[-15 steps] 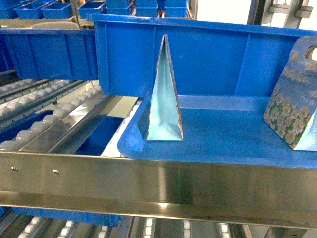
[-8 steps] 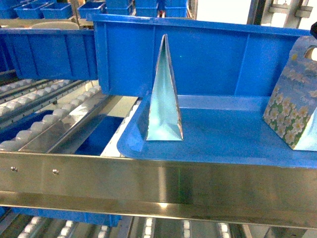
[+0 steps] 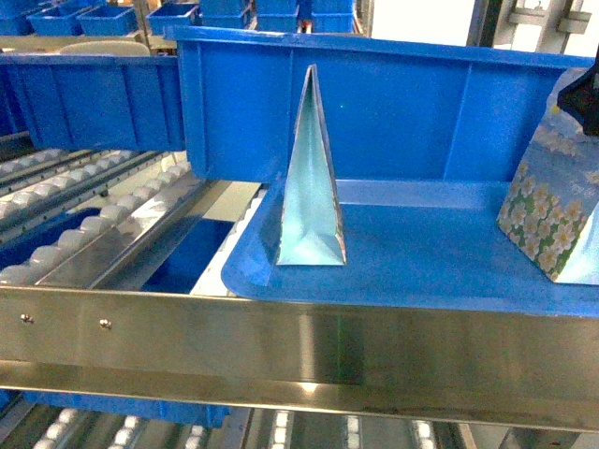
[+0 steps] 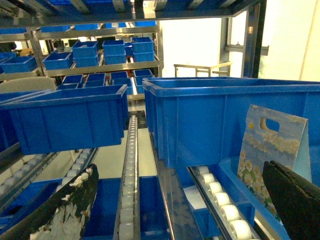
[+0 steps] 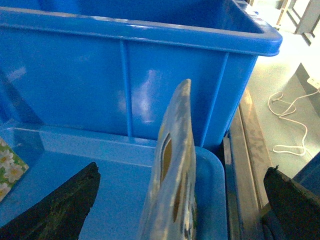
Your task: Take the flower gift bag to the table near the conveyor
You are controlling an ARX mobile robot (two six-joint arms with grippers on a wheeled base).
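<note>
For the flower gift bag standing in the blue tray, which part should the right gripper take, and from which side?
Probably the flat top edge by the cut-out handle of the flower gift bag, coming in roughly level from the right. The bag stands upright in the blue tray and tapers to a thin top. The right gripper is already open with a finger on each side of that edge, so closing there looks simplest.

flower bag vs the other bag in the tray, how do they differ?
The flower gift bag carries a daisy print; the other bag has a flower print too, but its narrow side is plain pale blue. The other bag shows a cut-out handle slot in the left wrist view. The flower gift bag stands at the tray's right end, the other bag nearer its left. Both stand upright, tapering upward.
</note>
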